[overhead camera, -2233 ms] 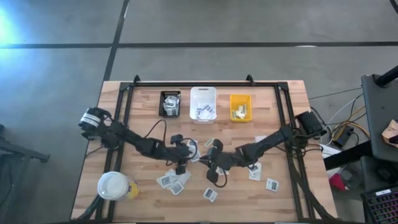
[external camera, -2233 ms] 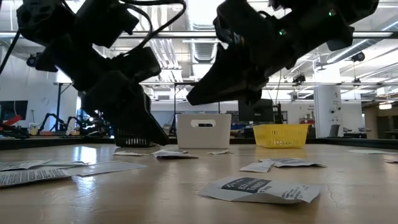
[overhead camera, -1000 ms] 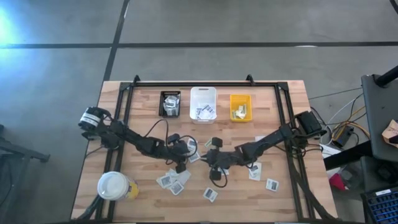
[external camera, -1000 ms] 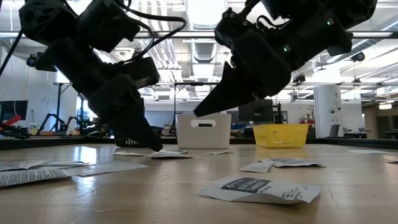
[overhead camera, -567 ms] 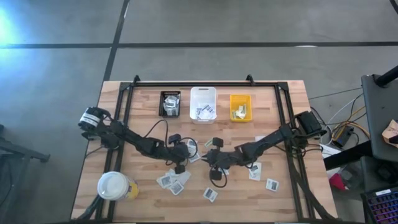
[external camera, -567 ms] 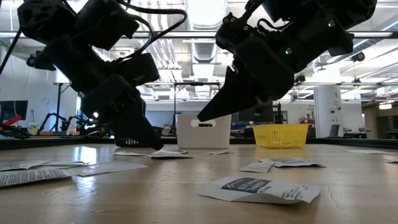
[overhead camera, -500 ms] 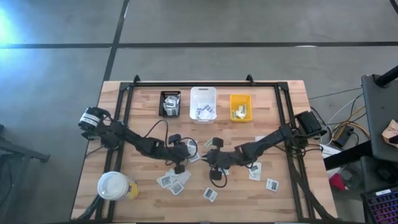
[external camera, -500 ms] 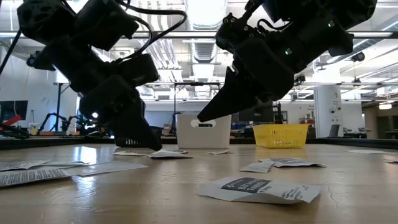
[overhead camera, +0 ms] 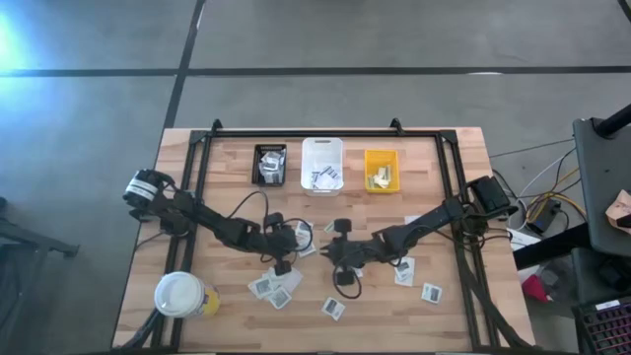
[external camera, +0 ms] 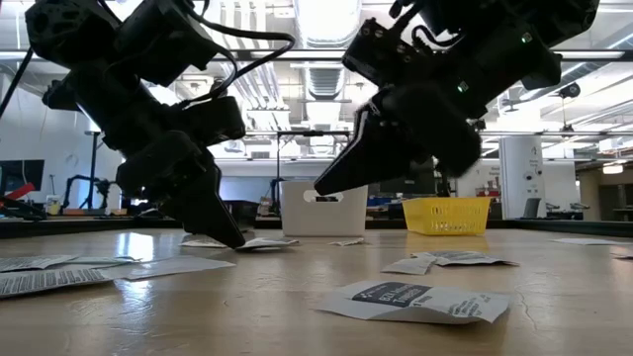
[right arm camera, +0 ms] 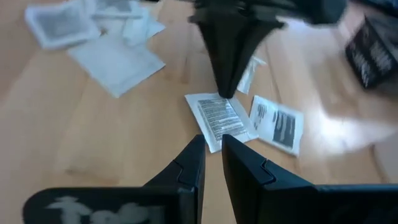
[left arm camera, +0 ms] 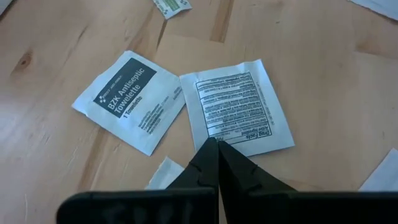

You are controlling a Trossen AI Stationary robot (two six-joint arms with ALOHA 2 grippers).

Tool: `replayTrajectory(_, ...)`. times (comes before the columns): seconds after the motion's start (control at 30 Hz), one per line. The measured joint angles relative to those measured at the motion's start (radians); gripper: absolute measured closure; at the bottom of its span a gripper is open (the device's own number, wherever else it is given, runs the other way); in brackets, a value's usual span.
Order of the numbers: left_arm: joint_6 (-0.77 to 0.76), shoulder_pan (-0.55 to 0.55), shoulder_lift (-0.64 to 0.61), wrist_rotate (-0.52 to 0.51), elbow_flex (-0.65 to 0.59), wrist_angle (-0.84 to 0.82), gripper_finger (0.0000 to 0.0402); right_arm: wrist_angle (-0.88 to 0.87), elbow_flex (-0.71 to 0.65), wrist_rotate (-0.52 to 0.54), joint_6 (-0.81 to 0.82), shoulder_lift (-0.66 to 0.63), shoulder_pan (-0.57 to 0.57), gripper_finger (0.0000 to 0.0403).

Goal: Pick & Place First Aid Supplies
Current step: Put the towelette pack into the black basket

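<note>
L gripper (left arm camera: 217, 146) pinched shut on edge of white square paper packet w/ fine black print (left arm camera: 236, 107), packet lying flat on wooden table (left arm camera: 323, 74) near centre; beside it, just touching, a white packet w/ dark "BZK Antiseptic Towelette" patch (left arm camera: 129, 99); R gripper (right arm camera: 211, 144) hovers close opposite, fingers slightly apart, holding nothing.

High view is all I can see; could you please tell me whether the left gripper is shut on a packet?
Observer: In the left wrist view the left gripper has its jaws shut, tips meeting at the edge of a white packet printed with small text; whether it is pinched, I cannot tell.
Operator: Thank you; is the right gripper down as well?
Observer: No; the low view shows the right gripper hanging above the table.
</note>
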Motion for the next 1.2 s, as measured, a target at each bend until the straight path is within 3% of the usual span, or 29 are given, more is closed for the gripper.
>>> replayTrajectory(0.23, -0.062, 0.005, 0.000, 0.002, -0.001, -0.011, 0.0401, -0.142, 0.082, -0.004, -0.286, 0.000, -0.002, 0.0323)
replayTrajectory(0.47, -0.087, 0.005, 0.000, 0.004, -0.003, -0.004, 0.0401, -0.286, 0.184, -0.005, -0.448, 0.024, -0.015, 0.0273)
replayTrajectory(0.63, -0.165, 0.006, 0.000, 0.004, -0.005, -0.005, 0.0401, -0.318, 0.242, 0.001, -0.498, 0.137, -0.017, 0.0262)
replayTrajectory(0.83, -0.227, 0.006, 0.000, 0.014, -0.013, 0.002, 0.0401, -0.422, 0.383, 0.121, -0.501, 0.249, -0.009, 0.0264)
replayTrajectory(1.0, -0.269, 0.007, 0.000, 0.024, -0.013, -0.001, 0.0401, -0.529, 0.479, 0.130, -0.497, 0.298, -0.008, 0.0262)
replayTrajectory(1.2, -0.331, 0.007, 0.001, 0.027, -0.014, -0.004, 0.0401, -0.528, 0.481, 0.152, -0.467, 0.312, -0.007, 0.0272)
